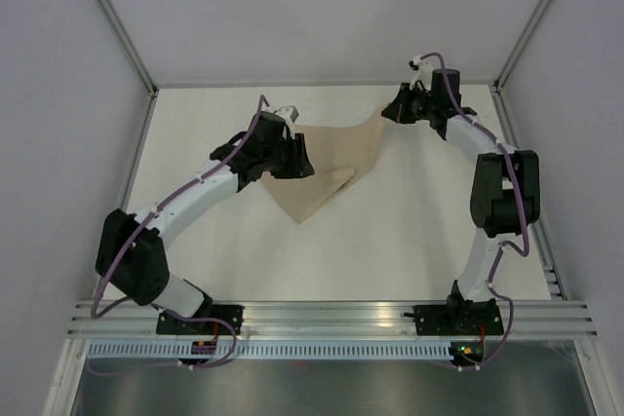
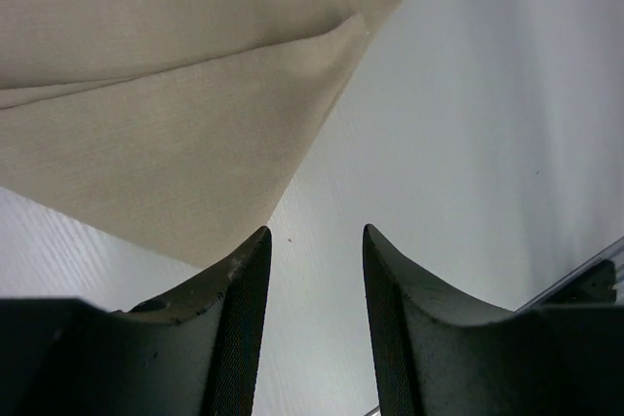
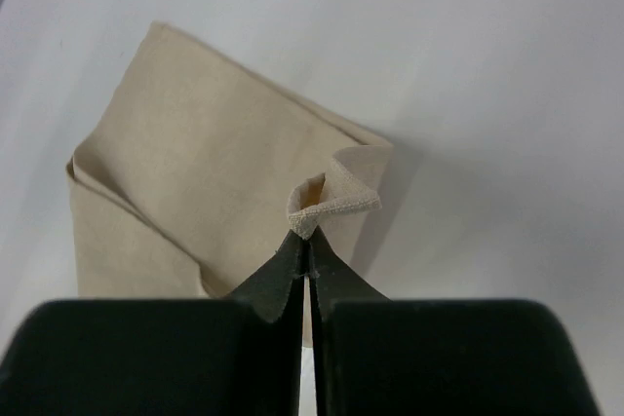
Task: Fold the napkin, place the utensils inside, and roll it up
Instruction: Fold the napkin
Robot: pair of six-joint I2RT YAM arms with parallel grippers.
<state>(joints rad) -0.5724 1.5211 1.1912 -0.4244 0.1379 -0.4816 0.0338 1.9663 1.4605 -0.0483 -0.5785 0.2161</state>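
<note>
Right fingers (image 3: 278, 289) tight on napkin (image 3: 195, 163) corner; long axis diagonal.

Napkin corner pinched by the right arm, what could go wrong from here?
The right jaws are shut on just the tip of the napkin corner, so a pull could slip it free. The left jaws stand open near the cloth's edge, holding nothing; lifting from one side alone may drag the whole napkin and rumple its folds.
</note>
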